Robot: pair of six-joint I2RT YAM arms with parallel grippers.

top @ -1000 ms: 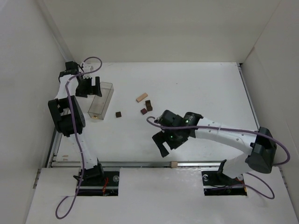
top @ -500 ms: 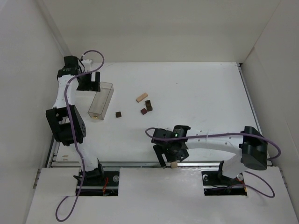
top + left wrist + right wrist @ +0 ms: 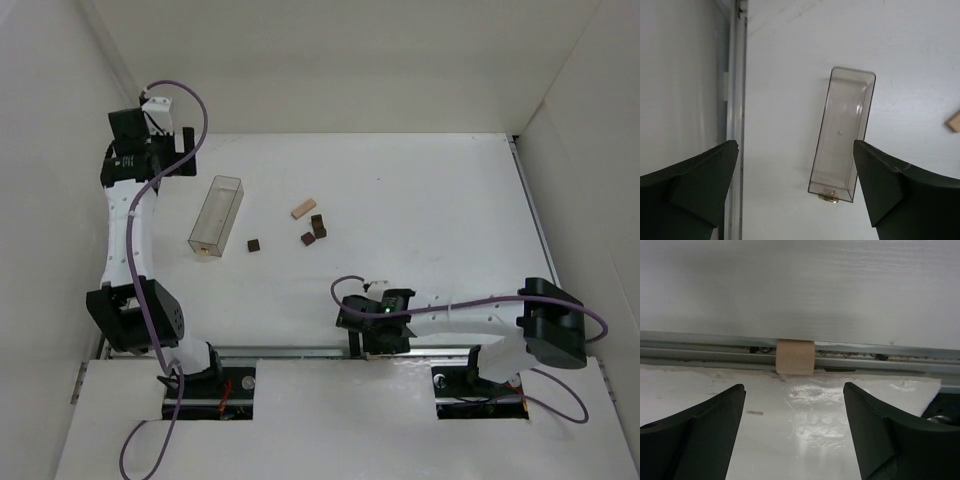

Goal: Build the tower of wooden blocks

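Observation:
A pale beige short cylinder [image 3: 795,356] lies at the table's near edge, against a metal rail. My right gripper [image 3: 794,386] is open, just short of it, jaws apart to either side and touching nothing. In the top view the right gripper [image 3: 368,343] covers the cylinder. A flat tan slab [image 3: 303,209] lies mid-table, with two dark brown cubes [image 3: 317,226] close by and a third cube [image 3: 254,244] further left. My left gripper [image 3: 183,148] is open and empty at the far left, raised above the table. The slab's corner shows in the left wrist view [image 3: 954,121].
A clear plastic box [image 3: 216,215] stands open top up left of the blocks; it also shows in the left wrist view [image 3: 842,135] with a small brass latch at its near end. The metal rail [image 3: 880,352] runs along the near edge. White walls enclose the table.
My right gripper has come down lower by the near edge, facing the cylinder. My left gripper has pulled away from the clear box toward the far left corner.

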